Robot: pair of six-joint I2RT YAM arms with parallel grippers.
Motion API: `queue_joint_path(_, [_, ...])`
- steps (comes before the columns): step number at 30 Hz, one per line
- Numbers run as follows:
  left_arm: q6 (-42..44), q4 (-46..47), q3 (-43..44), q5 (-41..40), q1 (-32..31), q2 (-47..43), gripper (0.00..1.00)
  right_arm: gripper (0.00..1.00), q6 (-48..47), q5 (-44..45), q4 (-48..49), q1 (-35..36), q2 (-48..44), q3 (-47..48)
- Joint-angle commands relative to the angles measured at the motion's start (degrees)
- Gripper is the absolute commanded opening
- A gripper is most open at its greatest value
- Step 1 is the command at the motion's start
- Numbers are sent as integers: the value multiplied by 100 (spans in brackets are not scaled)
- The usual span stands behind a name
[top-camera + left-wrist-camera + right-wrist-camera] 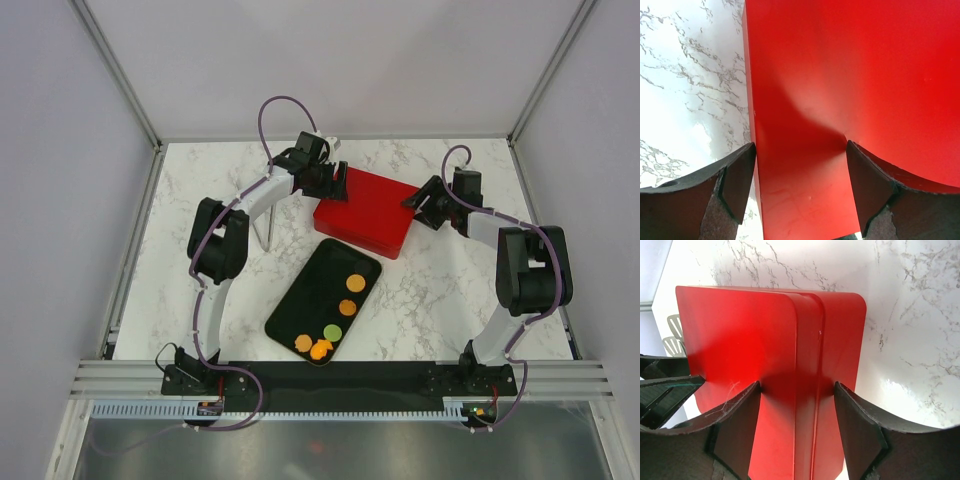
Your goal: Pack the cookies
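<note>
A closed red box [365, 212] lies at the table's middle back. My left gripper [335, 182] is at its back left corner. In the left wrist view [801, 144] one finger lies against the box's left edge and the other touches the red lid [850, 75]. My right gripper [428, 207] is at the box's right end. In the right wrist view [797, 382] its fingers bear on either side of the box's rounded edge [805, 340]. Several cookies lie on a black tray [310, 290]: two orange [355, 284], one green [333, 331], two orange [312, 347].
Thin grey metal tongs lie left of the box beside the left arm. Grey walls close in the marble table [450, 300] at the back and both sides. The black base rail [340, 378] runs along the near edge.
</note>
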Motion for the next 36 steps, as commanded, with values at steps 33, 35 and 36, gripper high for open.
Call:
queue_joint_path(33, [12,-112,-399,-47,-403,-159,79,31,-331,-278,201,490,659,101])
queue_joint_path(35, [-15,-121,-399,-82,-403,-142,79,30,-314,-313,272,498,703,66])
queue_joint_path(36, [-32,-139,-364,-90,-403,-133,79,29,-322,-339,281,490,720,57])
